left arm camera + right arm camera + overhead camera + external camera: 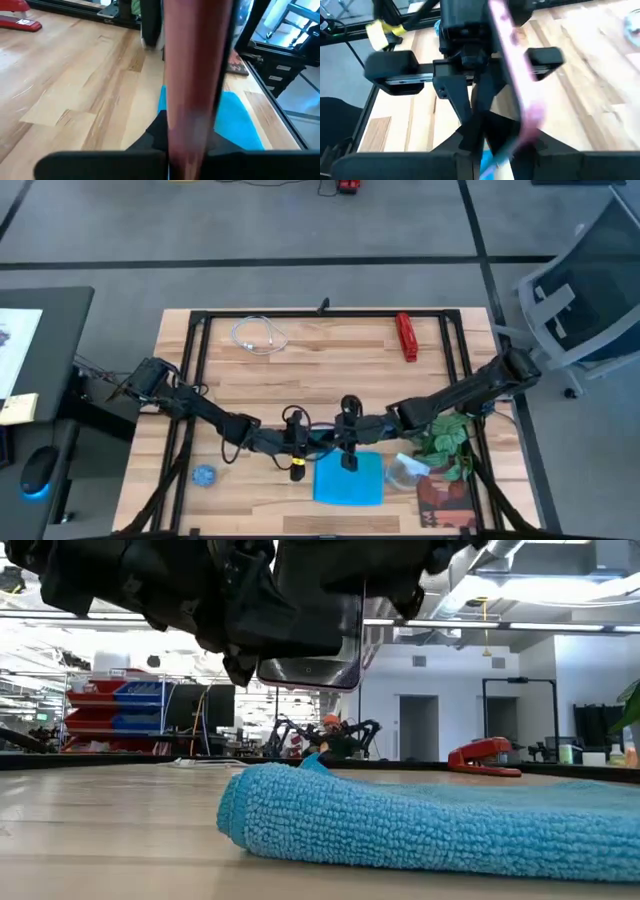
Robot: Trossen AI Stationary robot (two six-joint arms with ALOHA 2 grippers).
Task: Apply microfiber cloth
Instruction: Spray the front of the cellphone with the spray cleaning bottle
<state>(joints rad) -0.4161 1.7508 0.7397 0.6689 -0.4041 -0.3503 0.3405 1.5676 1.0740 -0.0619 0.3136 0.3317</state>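
Note:
The sky-blue microfiber cloth (pixel 350 480) lies flat on the wooden table near its front edge, and also shows in the low view (pixel 430 820). Above the cloth's left part hangs a dark smartphone (pixel 310 650) with a pinkish rim. My left gripper (pixel 297 448) and my right gripper (pixel 348 442) face each other there, and both are shut on the smartphone. In the left wrist view the smartphone (pixel 195 75) shows edge-on, with the cloth (pixel 235 115) beyond it. The right wrist view shows the smartphone (pixel 512 95) and my left gripper (pixel 465 65) behind it. My left gripper pinches the smartphone between its two fingers, coming level from the table's left. The phone's pinkish edge (pixel 192 135) runs out from between them; the hold's exact place is hidden by the phone. The phone is clear of the cloth. My right gripper pinches the smartphone between its two fingers, coming level from the table's right, opposite the left gripper. The phone's rim (pixel 520 125) slants out from between the fingers. Which part of the phone they are on is hidden by the gripper itself.
A red stapler (pixel 405 337) and a coiled white cable (pixel 258 335) lie at the far side. A small round blue disc (pixel 204 475) lies front left. A leafy plant (pixel 445 438), a clear plastic piece (pixel 405 470) and a reddish mat (pixel 440 500) crowd the front right.

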